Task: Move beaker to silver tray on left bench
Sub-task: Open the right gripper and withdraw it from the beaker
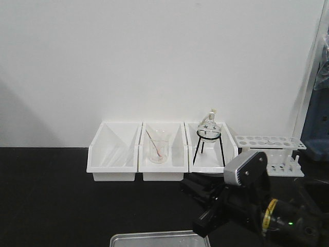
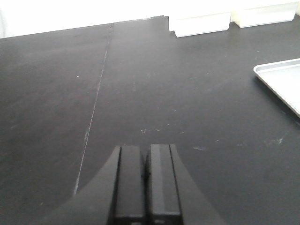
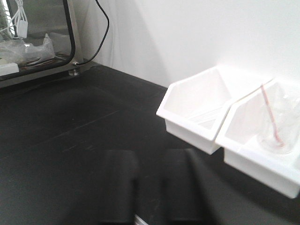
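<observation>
The silver tray (image 1: 159,239) lies on the black left bench (image 1: 51,195) at the bottom edge of the front view. Its corner also shows at the right of the left wrist view (image 2: 281,82). The small plain beaker is not in view; the only beaker I see has a thin rod (image 1: 158,149) and stands in the middle white bin. My left gripper (image 2: 145,180) is shut and empty over bare worktop. My right gripper (image 3: 150,187) is open and empty, low over the bench near the bins, and shows in the front view (image 1: 198,189).
Three white bins (image 1: 113,154) stand in a row against the white wall. The right one holds a round flask on a black tripod (image 1: 209,136). A white test tube rack (image 1: 272,152) stands to the right. A glass-fronted cabinet (image 3: 33,37) is off to one side.
</observation>
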Robot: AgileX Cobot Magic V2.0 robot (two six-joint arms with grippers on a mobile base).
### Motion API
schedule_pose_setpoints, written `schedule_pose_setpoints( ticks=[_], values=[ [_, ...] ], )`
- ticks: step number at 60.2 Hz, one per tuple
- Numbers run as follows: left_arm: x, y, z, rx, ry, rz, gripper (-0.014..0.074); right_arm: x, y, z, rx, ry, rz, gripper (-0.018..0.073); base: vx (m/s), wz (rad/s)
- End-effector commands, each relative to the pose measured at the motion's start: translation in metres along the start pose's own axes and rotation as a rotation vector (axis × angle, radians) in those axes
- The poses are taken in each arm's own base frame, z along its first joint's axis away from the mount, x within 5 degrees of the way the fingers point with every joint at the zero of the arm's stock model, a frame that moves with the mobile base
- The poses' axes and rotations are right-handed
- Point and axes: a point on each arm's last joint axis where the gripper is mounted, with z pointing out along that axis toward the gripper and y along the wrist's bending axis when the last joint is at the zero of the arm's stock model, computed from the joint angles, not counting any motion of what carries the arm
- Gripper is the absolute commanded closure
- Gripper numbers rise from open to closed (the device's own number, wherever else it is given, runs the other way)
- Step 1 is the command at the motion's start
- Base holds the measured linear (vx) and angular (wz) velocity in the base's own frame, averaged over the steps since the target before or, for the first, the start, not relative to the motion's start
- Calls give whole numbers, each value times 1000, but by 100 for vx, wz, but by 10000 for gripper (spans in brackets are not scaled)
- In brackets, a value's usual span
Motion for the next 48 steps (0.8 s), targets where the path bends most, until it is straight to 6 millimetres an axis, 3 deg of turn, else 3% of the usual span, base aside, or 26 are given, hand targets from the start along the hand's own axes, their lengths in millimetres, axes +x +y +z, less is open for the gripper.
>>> schedule_pose_setpoints(
  ticks=[1, 10, 16, 31, 48],
  values=[
    [-1, -1, 2, 8, -63, -2, 595, -45, 11, -31, 52, -56, -61, 577, 0, 0],
    [-1, -1, 2, 8, -63, -2, 595, -75, 22, -83, 228, -22, -112, 573, 0, 0],
    [-1, -1, 2, 8, -63, -2, 595, -79, 35, -118, 297, -42, -127, 571, 0, 0],
    [-1, -1, 2, 8, -63, -2, 595, -39, 63, -177, 352, -62, -192, 571, 0, 0],
    [-1, -1, 2, 8, -63, -2, 595, -11, 80, -207, 360, -115, -254, 571, 0, 0]
  ],
)
